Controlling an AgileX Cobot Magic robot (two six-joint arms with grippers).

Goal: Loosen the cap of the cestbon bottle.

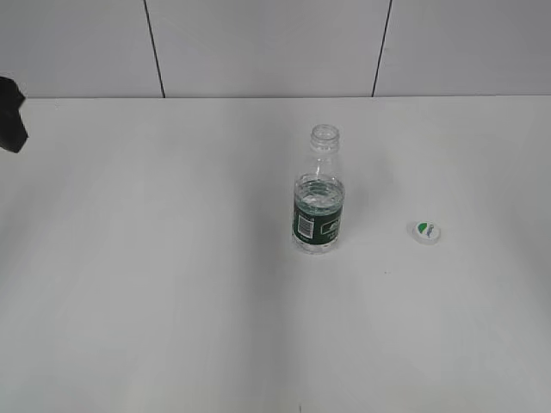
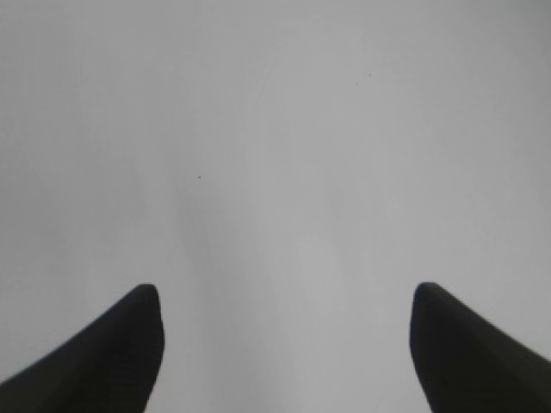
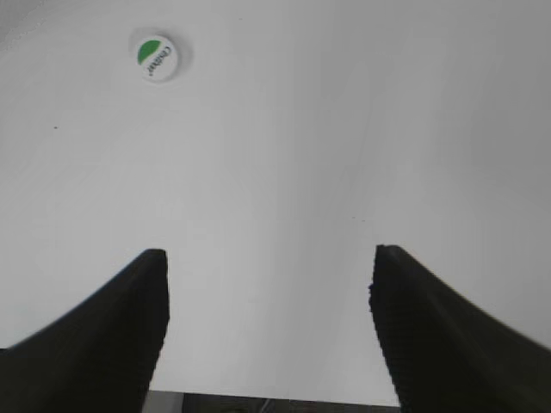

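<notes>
The cestbon bottle [image 1: 318, 196] stands upright near the middle of the white table, clear with a dark green label and an open neck with no cap on it. The cap [image 1: 424, 231] lies on the table to the bottle's right, green patch up; it also shows in the right wrist view [image 3: 156, 55] at the upper left. My left gripper [image 2: 286, 297] is open and empty over bare table; a dark part of it [image 1: 12, 114] shows at the exterior view's left edge. My right gripper [image 3: 269, 258] is open and empty, well short of the cap.
The white table [image 1: 172, 284] fills the view, with a panelled grey wall [image 1: 258, 43] behind its far edge. The table's near edge [image 3: 258, 400] shows at the bottom of the right wrist view.
</notes>
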